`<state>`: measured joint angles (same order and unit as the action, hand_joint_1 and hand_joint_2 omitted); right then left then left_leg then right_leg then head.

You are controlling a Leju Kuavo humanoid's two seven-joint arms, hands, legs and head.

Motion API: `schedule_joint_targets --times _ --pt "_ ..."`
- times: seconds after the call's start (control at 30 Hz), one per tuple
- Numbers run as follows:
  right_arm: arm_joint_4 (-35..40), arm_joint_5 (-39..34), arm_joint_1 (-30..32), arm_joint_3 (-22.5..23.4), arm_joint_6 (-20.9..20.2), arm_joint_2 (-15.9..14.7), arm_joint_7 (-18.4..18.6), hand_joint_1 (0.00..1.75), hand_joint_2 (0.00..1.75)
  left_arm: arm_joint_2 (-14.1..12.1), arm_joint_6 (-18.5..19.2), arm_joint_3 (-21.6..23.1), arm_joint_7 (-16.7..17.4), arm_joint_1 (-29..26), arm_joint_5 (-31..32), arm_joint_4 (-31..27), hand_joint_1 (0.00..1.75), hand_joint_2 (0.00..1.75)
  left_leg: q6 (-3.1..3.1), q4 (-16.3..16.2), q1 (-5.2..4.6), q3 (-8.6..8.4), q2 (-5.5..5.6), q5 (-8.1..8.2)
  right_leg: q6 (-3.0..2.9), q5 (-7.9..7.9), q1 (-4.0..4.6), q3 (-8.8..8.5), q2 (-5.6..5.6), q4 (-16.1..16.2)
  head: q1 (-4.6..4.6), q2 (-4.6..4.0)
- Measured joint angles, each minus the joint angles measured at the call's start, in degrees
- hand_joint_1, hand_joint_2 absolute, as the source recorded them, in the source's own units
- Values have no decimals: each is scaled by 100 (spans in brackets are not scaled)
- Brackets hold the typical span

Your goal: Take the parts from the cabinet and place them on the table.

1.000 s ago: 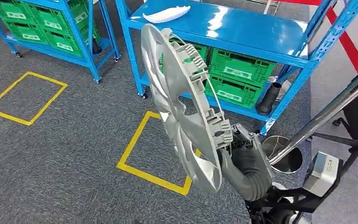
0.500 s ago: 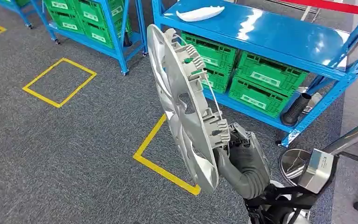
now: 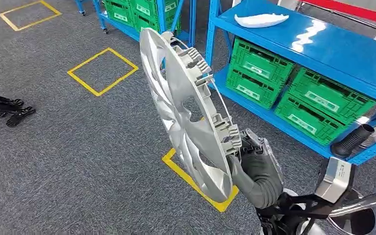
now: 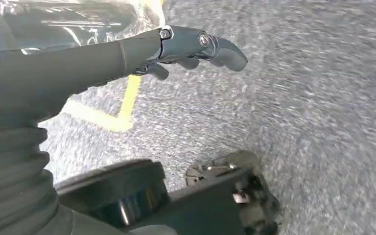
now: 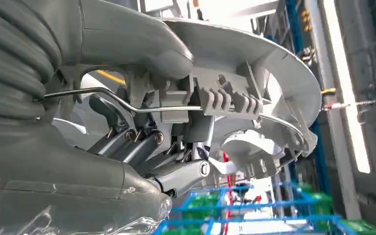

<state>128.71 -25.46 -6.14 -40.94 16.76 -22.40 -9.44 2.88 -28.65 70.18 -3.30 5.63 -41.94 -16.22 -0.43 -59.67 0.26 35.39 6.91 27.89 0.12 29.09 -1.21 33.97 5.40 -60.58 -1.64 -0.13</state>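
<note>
My right hand (image 3: 255,166) grips a large silver wheel cover (image 3: 186,112) by its lower rim and holds it upright on edge in front of me, its ribbed back facing right. In the right wrist view the thumb and fingers (image 5: 142,147) clamp the wheel cover's rim (image 5: 235,93) beside its wire ring. My left hand (image 4: 176,49) hangs over the grey carpet with nothing in it, its fingers held out and slightly curled. A white curved part (image 3: 262,19) lies on the blue cabinet's top shelf (image 3: 333,46).
Green crates (image 3: 298,85) fill the blue cabinet's lower shelves; a black ribbed hose (image 3: 352,141) lies at its right end. A second blue rack (image 3: 142,14) stands at the back. Yellow floor squares (image 3: 103,71) mark the carpet. Black stand legs (image 3: 5,105) sit at left.
The whole view has swung left: cabinets and floor squares slid to the right of the picture and black stand legs came in at left. The wheel cover stays in my right hand.
</note>
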Motion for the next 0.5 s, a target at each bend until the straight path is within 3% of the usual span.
schedule_joint_targets --times 0.07,0.1,0.13,0.17,0.23,0.27,0.3,0.33,0.37,0.4,0.43,0.47,0.5 --pt "-2 0 -35 4 -9 0 -13 175 175 -32 -2 0 22 -37 -50 0 0 175 -83 31 30 30 160 -35 -46 -6 21 -6 -124 10 -5 0" --pt "-11 0 -42 4 -9 0 -22 175 175 -105 -33 -2 22 -44 -87 2 0 175 -110 20 11 37 152 -6 -89 -33 -39 -40 -228 69 -9 0" --pt "-17 -2 -33 0 -15 7 -28 175 175 -96 -68 -7 9 -52 -127 -7 0 175 -167 -84 -37 69 -212 86 -108 -35 -40 -73 -307 98 31 0" --pt "-15 -2 -36 0 -17 9 -57 175 175 -105 -79 -11 -22 -39 -172 -7 0 175 -223 -391 -21 207 -454 272 -135 -29 -39 -90 -406 104 88 0" --pt "-20 -30 -36 2 -17 11 -92 175 175 -142 -149 -30 -94 -14 -269 -7 0 175 -285 -1253 22 617 -605 641 -150 -13 -33 -102 -597 101 92 0" --pt "-33 -59 -36 2 -15 11 -105 175 175 -153 -181 -57 -127 -19 -315 -7 0 175 -307 -1535 40 755 -611 715 -150 -3 -35 -105 -682 101 94 0" --pt "-48 -72 -36 2 -13 11 -114 175 175 -168 -190 -83 -149 -29 -339 -7 0 175 -319 -1574 57 777 -612 661 -140 4 -38 -111 -756 99 94 0" --pt "-61 -74 -35 2 -13 11 -125 175 175 -188 -201 -103 -168 -44 -369 -7 0 175 -323 -1349 69 660 -623 471 -132 18 -39 -125 -836 98 94 0" --pt "-70 -79 -35 2 -11 11 -129 175 175 -201 -212 -111 -181 -48 -382 -7 0 175 -316 -913 70 431 -660 216 -113 34 -41 -146 -901 98 92 0" --pt "-72 -81 -36 2 -11 11 -140 175 175 -223 -232 -122 -188 -47 -404 -7 0 175 -297 -377 64 147 -765 -48 -90 54 -41 -183 -961 98 96 0" --pt "-72 -81 -37 4 -13 11 -153 175 175 -225 -247 -140 -190 -44 -411 -7 0 175 -269 -23 28 -23 -1040 -79 -64 75 -28 -205 -1014 103 92 0" --pt "-72 -81 -38 4 -15 11 -171 175 175 -232 -249 -155 -192 -28 -415 -7 0 175 -217 38 -46 -44 -1100 -42 -30 87 17 -201 -1067 91 105 0" --pt "-72 -81 -39 4 -15 11 -177 175 175 -234 -258 -164 -199 -17 -420 -7 0 175 -124 51 -40 -32 -1067 -18 1 84 18 -195 -1110 99 92 0"
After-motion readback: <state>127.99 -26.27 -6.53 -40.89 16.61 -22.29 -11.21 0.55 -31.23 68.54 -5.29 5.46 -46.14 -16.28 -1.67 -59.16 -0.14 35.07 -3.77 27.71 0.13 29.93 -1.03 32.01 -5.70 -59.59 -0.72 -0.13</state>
